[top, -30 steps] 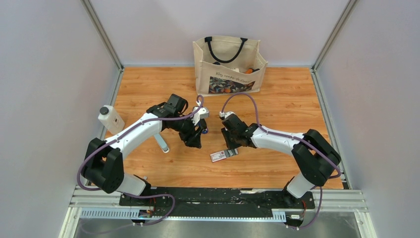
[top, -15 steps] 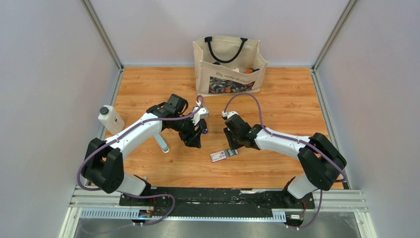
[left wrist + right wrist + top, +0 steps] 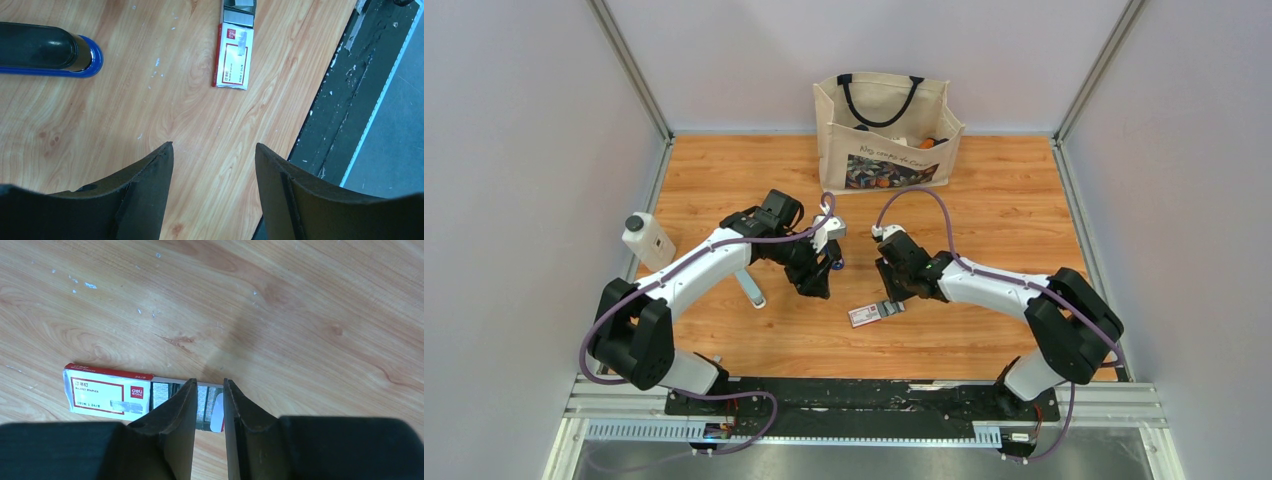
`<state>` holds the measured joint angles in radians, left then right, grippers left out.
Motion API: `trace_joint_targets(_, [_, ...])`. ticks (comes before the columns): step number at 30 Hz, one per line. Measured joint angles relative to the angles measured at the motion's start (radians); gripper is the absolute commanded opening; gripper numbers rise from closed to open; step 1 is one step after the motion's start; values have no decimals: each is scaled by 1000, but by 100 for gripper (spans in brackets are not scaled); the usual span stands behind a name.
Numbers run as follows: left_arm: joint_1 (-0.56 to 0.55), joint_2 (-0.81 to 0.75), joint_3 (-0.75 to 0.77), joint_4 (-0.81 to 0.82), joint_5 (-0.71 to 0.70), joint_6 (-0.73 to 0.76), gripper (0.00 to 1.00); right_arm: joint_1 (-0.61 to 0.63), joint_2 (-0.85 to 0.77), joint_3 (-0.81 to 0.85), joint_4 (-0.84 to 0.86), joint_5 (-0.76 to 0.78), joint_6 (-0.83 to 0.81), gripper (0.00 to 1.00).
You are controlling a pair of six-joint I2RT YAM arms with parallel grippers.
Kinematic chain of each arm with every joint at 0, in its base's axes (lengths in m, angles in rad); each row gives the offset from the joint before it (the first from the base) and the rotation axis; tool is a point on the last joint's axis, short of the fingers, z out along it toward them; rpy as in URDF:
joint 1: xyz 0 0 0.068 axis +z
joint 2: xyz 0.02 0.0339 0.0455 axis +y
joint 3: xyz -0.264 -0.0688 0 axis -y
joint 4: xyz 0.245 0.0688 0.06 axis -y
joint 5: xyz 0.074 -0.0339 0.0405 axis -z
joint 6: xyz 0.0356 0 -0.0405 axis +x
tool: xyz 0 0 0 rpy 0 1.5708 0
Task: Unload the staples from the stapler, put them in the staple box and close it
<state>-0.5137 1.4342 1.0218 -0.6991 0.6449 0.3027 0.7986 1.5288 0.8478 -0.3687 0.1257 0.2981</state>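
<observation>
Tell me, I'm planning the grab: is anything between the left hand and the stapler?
Nothing visible: only bare table between the open left hand and the stapler; the staple box lies aside.

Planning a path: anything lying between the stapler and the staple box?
No. Left wrist view shows only bare tabletop with white flecks between the stapler and the staple box.

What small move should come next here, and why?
Probably shift the left pincer toward the stapler and close on it. That pincer is open over the bare table, the stapler lies untouched off to its side, and the right pincer hovers over the staple box, holding nothing visible.
</observation>
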Motion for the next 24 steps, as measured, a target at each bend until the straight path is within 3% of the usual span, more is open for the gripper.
trace_joint_targets(24, [6, 0, 0, 0, 0, 1, 69, 52, 18, 2, -16, 42, -27, 27])
